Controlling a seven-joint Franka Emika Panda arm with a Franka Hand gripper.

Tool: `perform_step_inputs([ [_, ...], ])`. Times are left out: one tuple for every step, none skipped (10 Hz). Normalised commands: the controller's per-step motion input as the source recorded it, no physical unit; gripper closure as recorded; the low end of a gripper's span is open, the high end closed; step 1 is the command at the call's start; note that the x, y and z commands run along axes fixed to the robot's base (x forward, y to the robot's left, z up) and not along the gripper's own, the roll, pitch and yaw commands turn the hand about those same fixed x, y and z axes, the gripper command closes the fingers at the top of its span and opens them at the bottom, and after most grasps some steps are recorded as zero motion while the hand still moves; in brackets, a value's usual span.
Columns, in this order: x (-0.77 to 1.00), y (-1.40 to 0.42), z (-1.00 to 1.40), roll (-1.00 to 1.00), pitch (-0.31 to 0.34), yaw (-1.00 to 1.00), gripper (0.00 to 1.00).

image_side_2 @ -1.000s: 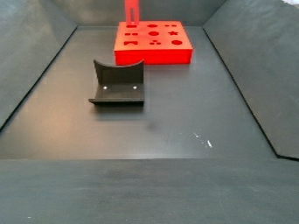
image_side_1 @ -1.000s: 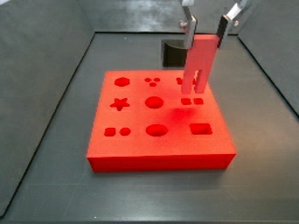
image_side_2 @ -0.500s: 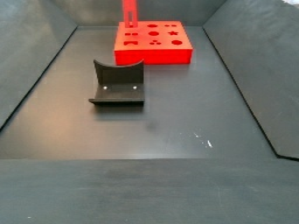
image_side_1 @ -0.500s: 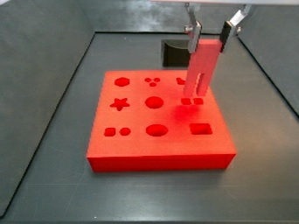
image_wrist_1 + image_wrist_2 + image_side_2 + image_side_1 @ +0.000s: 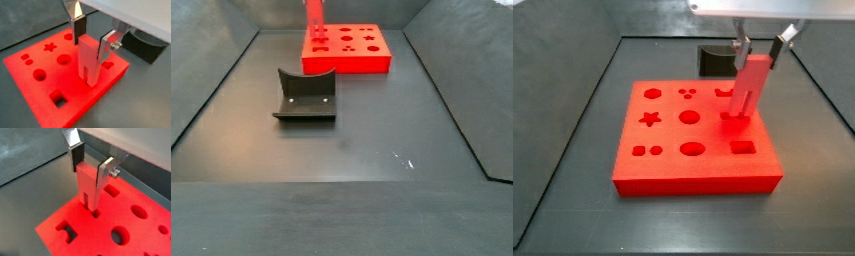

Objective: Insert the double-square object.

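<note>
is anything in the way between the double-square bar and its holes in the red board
Nothing visible. The claw, above the board's right side, holds the double-square object upright, prongs at the paired square holes. No other piece lies between; seating depth is unclear.

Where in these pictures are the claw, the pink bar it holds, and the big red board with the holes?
claw (image 5: 90,36): a wrist view, between its two fingertips, over the board.
double-square object (image 5: 750,88): a side view, middle of the bar.
red board (image 5: 694,181): a side view, front wall.
</note>
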Motion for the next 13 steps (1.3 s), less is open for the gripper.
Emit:
perform_step_inputs([
  [-0.19,0.0,-0.08,0.05,0.037,-0.08,1.0],
  [-0.24,0.0,0.0,0.0,0.0,-0.07,1.0],
  [-0.32,0.0,0.0,0.0,0.0,-0.11,1.0],
  [-0.09,0.0,0.0,0.0,0.0,-0.03,1.0],
  [0.03,0.0,-0.01,0.0,0.0,0.0,1.0],
  [0.14,0.0,-0.07,0.01,0.0,0.0,1.0],
  [0.11,0.0,-0.12,0.03,0.0,0.0,1.0],
  [0.0,0.0,-0.19,0.06,0.0,0.0,1.0],
  [0.06,0.0,-0.34,0.1,0.0,0.0,1.0],
  [0.01,0.0,-0.6,0.15,0.0,0.0,1.0],
  [0.06,0.0,-0.73,0.14,0.009,0.0,1.0],
  [0.11,0.0,-0.82,0.1,0.009,0.0,1.0],
  [0.15,0.0,-0.83,0.09,0.016,0.0,1.0],
])
